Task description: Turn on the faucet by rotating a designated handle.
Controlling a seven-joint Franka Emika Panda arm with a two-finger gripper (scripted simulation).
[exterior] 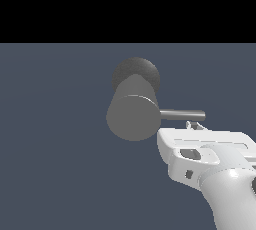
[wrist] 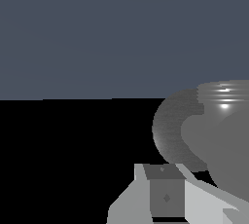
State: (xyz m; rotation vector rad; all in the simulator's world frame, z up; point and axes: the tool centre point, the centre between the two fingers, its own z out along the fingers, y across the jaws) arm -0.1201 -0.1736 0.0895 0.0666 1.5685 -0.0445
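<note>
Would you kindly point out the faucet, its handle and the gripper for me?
faucet (exterior: 133, 118): exterior view, on the flat round end of the cylinder.
handle (exterior: 182, 115): exterior view, mid-length of the rod.
gripper (exterior: 195, 125): exterior view, at the fingertips just under the rod.

handle (exterior: 182, 115) just above hand (exterior: 195, 125)

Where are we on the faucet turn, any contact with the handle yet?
Approach looks done: the claw sits just under the handle, near its outer end. Contact can't be confirmed; the fingertips are mostly hidden. The handle sticks out sideways from the faucet. Left: engage the rod and rotate it.
</note>
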